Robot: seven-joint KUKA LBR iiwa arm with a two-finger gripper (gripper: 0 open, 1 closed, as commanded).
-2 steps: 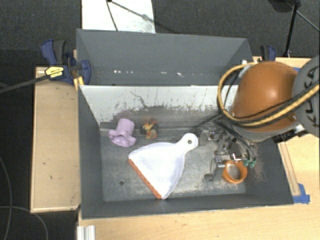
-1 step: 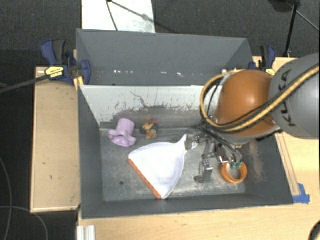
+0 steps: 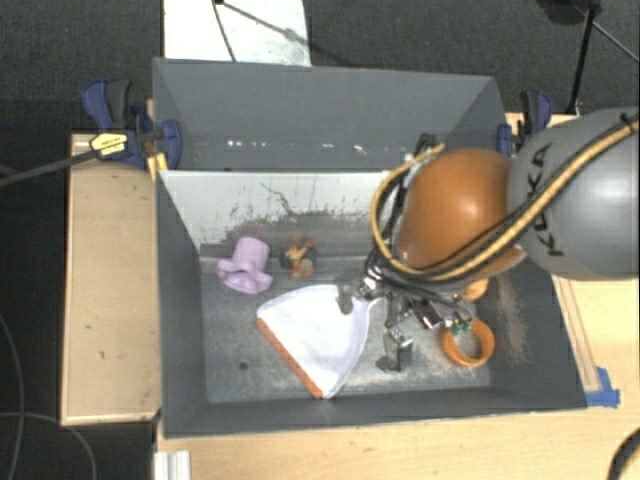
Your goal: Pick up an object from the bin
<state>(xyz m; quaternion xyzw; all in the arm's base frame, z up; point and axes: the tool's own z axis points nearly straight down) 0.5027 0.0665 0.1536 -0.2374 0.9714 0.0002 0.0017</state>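
The white wedge (image 3: pixel 315 333) (orange-edged) lies mid-floor in the bin (image 3: pixel 185 298). The pincer (image 3: pixel 393 353) stands low just beside its right edge, with an orange ring (image 3: pixel 470 345) near on the other side. To grasp cleanly it should probably centre over one thing, not the gap; whether it is apart or together, I cannot tell. The arm (image 3: pixel 580 198) reaches in from the right, wrist pointing down.

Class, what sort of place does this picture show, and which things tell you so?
Probably a robotics lab: a robot arm reaches into a grey metal bin holding loose odds, such as a lilac toy and an orange ring.
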